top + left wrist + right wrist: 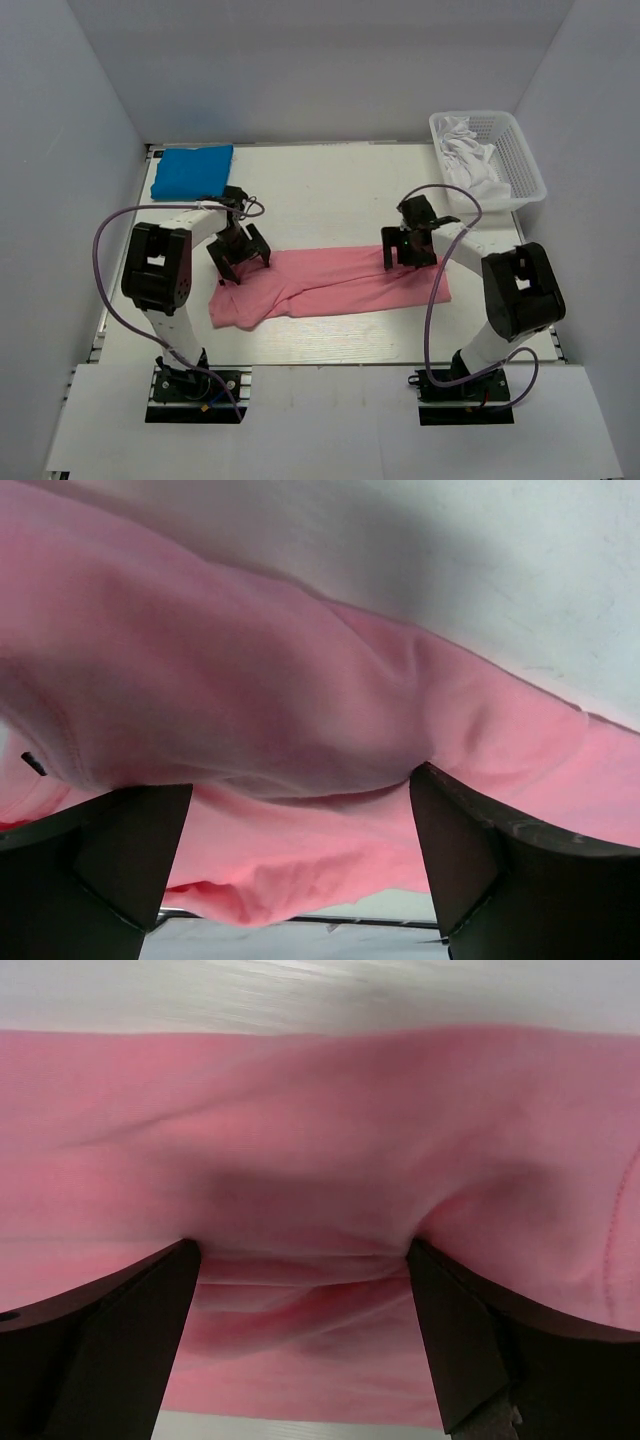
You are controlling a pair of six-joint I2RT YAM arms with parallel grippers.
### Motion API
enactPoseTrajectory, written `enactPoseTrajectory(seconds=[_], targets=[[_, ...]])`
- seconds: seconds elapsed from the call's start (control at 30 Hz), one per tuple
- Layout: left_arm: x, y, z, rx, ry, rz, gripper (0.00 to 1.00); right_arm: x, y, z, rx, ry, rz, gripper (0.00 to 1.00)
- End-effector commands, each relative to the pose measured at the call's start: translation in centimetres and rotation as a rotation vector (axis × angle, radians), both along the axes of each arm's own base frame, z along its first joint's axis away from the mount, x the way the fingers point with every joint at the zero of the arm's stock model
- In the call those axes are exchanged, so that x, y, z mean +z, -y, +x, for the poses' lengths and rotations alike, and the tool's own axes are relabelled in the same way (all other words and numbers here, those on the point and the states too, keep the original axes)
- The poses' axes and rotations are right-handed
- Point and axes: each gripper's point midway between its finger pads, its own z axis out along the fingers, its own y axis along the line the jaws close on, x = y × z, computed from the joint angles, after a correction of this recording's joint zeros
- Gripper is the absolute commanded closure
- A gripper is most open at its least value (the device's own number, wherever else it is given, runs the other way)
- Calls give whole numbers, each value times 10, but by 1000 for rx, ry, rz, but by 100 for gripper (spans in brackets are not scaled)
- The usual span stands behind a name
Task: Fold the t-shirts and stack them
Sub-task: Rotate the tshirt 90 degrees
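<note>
A salmon-pink t-shirt [335, 285] lies as a long, narrow strip across the middle of the table. A bright blue t-shirt [192, 171] rests as a small folded rectangle at the back left. My left gripper [243, 260] stands open over the strip's far edge near its left end. In the left wrist view the pink cloth [250, 680] bulges between the spread fingers [110, 860] of the left gripper [300, 780]. My right gripper [410, 257] is open over the strip's far edge near the right end. Its fingertips [450, 1330] press into the pink cloth [320, 1130] either side of the right gripper [303, 1246].
A white mesh basket [520, 165] holding crumpled white cloth [470, 150] stands at the back right. Grey walls close in the table at the back and on both sides. Purple cables loop out from both arms.
</note>
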Motion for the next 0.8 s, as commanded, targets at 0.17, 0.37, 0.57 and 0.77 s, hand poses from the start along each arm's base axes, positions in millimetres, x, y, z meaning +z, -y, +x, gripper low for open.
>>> enactPoseTrajectory(seconds=[0.17, 0.37, 0.57, 0.77], targets=[[-13, -27, 36, 10, 82, 150, 0, 10, 100, -49, -412, -64, -259, 10], [-16, -23, 59, 11, 91, 148, 0, 48, 126, -47, -507, 69, -256, 10], [-2, 4, 125, -136, 230, 117, 0, 92, 31, 3, -104, 225, 193, 10], [-5, 50, 212, -181, 356, -44, 0, 70, -17, 24, 23, 242, 354, 10]])
